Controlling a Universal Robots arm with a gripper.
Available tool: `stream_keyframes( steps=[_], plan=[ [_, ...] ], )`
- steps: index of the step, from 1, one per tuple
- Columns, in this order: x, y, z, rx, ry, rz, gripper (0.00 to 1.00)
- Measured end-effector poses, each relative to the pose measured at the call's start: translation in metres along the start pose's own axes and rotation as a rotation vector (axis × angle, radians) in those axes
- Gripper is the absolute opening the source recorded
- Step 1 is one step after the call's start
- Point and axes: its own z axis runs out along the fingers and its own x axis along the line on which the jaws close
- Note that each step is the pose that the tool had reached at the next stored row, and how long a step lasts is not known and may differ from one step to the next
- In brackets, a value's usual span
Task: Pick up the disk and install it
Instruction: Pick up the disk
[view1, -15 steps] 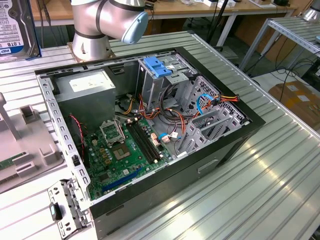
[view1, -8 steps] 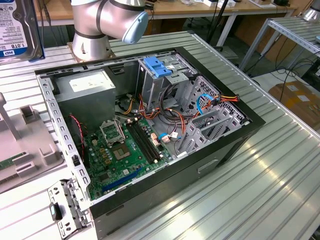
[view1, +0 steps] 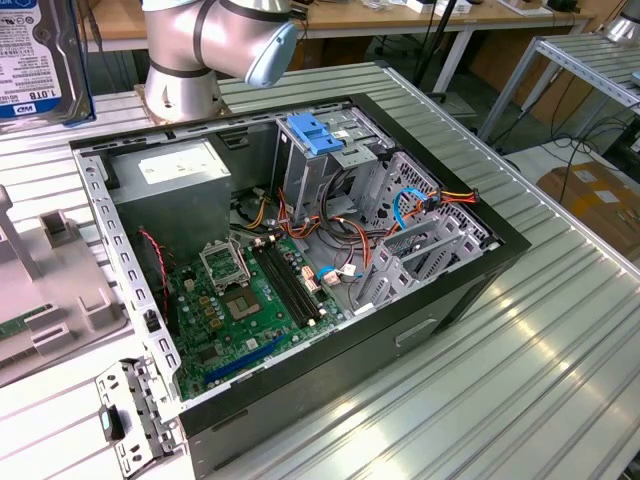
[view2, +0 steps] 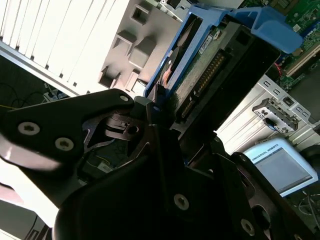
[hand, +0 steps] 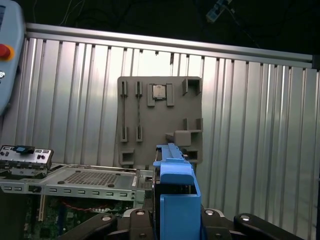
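Second wrist view, hand (view2: 185, 125) clamping the disk (view2: 200, 70), blue side rails (view2: 272, 30)

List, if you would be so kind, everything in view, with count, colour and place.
disk: one, grey metal, white-and-blue label, blue side rails; held off the table, exterior view's upper left.
computer case: one, black, open, lying on the table.
power supply: one, grey, in the case corner nearest the arm's base.
bracket: one, light blue, atop the drive cage.
motherboard: one, green, on the case floor.
fixture tray: one, grey, on the table beside the case.
control pendant: one, pale blue, by the table.
table: one, ribbed silver.
arm: one, silver with pale-blue caps, behind the case.
end effector: one, black, closed on the disk.
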Motion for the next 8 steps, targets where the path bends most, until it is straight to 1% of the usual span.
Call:
stream_keyframes(
  steps=[8],
  plan=[
    [0.0061, -0.0033, -0.0003, 0.0, -0.0001, 0.0, 0.36]
  ],
)
